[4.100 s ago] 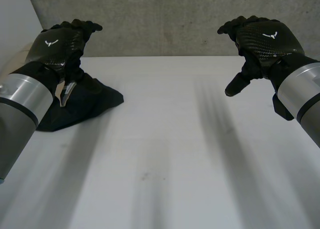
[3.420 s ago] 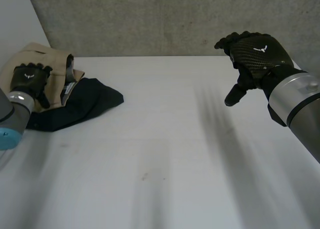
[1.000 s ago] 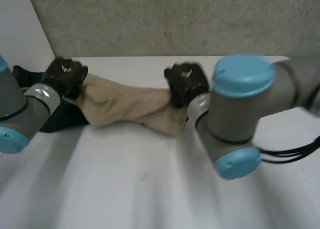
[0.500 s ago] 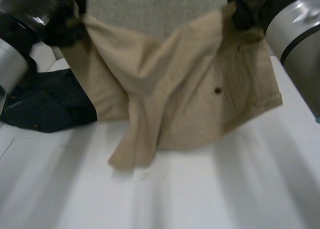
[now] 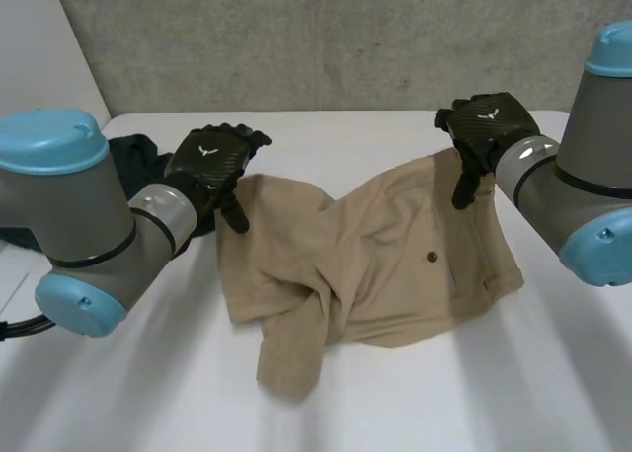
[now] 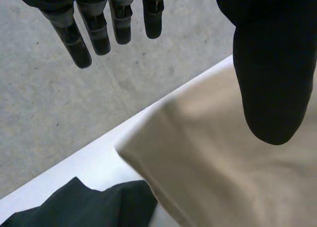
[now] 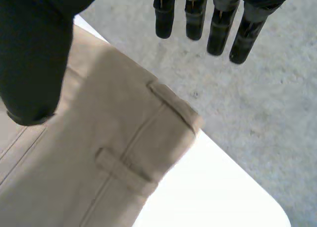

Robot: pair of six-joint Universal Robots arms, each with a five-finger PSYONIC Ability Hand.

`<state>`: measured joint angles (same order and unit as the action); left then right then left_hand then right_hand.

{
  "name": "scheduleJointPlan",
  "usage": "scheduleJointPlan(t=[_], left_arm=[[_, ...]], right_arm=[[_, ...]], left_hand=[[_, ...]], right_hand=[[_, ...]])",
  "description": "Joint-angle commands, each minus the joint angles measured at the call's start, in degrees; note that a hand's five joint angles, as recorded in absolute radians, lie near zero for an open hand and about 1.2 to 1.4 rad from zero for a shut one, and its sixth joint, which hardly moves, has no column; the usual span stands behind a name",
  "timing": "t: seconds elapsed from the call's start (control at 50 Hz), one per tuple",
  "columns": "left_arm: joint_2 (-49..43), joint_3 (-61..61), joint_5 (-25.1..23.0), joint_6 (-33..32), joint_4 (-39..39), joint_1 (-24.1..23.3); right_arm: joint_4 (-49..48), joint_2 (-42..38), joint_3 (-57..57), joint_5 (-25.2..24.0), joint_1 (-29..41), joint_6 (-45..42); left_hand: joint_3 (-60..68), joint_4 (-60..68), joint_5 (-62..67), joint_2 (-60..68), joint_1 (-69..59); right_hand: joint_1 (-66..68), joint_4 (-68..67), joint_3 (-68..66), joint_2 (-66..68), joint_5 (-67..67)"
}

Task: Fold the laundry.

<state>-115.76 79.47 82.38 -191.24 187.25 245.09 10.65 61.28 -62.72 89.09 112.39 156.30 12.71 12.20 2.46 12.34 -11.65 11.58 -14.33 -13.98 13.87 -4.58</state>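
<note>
The left hand (image 5: 210,163) is seen hovering over one far corner of the tan garment (image 5: 375,264). In its wrist view the fingers (image 6: 99,28) are held straight and the thumb (image 6: 270,88) is kept well apart from them, so the hand is wide and nothing is gripped. The right hand (image 5: 486,126) is found above the opposite far corner, at the waistband, where a belt loop (image 7: 119,167) can be made out. Its fingers (image 7: 218,28) are likewise straight and spread from the thumb (image 7: 34,63), with no cloth between them. The garment is spread across the middle of the tabletop (image 5: 513,393) with its waistband edge running down its right side, which is judged to be a laying-out for folding. A small button (image 5: 431,258) is shown face up. The spreading is judged incomplete, since the near part is bunched and one flap is doubled under towards the near edge, so smoothing would probably be called for before a fold is made. A dark garment (image 5: 133,156) is left crumpled beside the left arm, touching the tan one at its corner, presumably kept aside for a later turn. The tabletop is white and smooth. It is backed by a rough grey concrete wall (image 5: 336,47), with a plain white panel (image 5: 39,67) at the robot's left.
</note>
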Motion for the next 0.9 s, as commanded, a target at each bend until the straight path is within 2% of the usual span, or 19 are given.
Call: scheduleJointPlan(t=[0.02, 0.14, 0.24, 0.36, 0.44, 0.52, 0.68, 0.72, 0.82, 0.9], left_arm=[[8.6, 5.07, 4.54, -0.27, -0.39, -3.04], [17.92, 13.16, 5.59, 0.25, -1.0, -6.11], [21.27, 17.64, 5.51, 0.6, -3.9, -10.77], [20.84, 19.49, 5.16, 5.07, -10.31, -17.53], [19.17, 19.32, 4.72, 9.64, -12.17, -20.79], [13.29, 18.09, 4.89, 10.63, -11.99, -23.34], [3.0, 12.38, 5.94, 10.36, -11.64, -23.61], [1.5, 11.06, 6.47, 10.36, -11.64, -23.26], [-1.4, 7.9, 11.74, 9.57, -11.03, -18.96], [-1.84, 6.93, 14.55, 5.01, -8.57, -16.93]], right_arm=[[0.51, 2.7, -1.96, -0.59, -3.76, 0.06], [1.48, 10.61, -7.06, -2.08, -6.13, -2.13], [5.07, 14.21, -13.29, -6.38, -8.77, -12.05], [8.25, 15.63, -22.08, -10.25, -12.28, -24.02], [5.97, 15.45, -26.57, -13.59, -13.16, -26.4], [0.35, 14.75, -30.61, -17.36, -14.83, -26.4], [-15.39, 7.81, -35.28, -24.93, -16.5, -25.79], [-16.88, 5.88, -35.19, -25.72, -16.42, -26.13], [-16.98, 1.48, -33.35, -25.81, -16.33, -26.66], [-16.98, 0.16, -32.2, -25.9, -16.33, -26.23]], left_hand=[[-0.82, -0.3, -0.56, -0.44, -0.25], [4.22, 4.74, 4.48, 4.6, -5.29], [13.8, 14.32, 14.05, 14.17, -14.86], [24.23, 24.75, 24.49, 24.61, -25.3], [24.25, 24.77, 24.5, 24.62, -25.31], [23.07, 23.59, 23.33, 23.45, -24.14], [12.48, 13.0, 12.73, 12.85, -13.54], [11.14, 11.65, 11.39, 11.51, -12.2], [9.78, 10.3, 10.04, 10.16, -10.85], [9.45, 9.96, 9.7, 9.82, -10.51]], right_hand=[[-1.58, 4.33, 3.98, -3.87, 4.58], [-1.58, 4.33, 3.98, -3.87, 4.58], [-1.58, 4.33, 3.98, -3.87, 4.58], [-0.49, 3.24, 2.89, -2.78, 3.49], [2.54, 0.21, -0.14, 0.25, 0.46], [2.04, 0.71, 0.36, -0.25, 0.96], [0.35, 2.4, 2.04, -1.93, 2.65], [0.52, 2.23, 1.87, -1.76, 2.48], [0.69, 2.06, 1.71, -1.6, 2.31], [0.86, 1.89, 1.54, -1.43, 2.14]])
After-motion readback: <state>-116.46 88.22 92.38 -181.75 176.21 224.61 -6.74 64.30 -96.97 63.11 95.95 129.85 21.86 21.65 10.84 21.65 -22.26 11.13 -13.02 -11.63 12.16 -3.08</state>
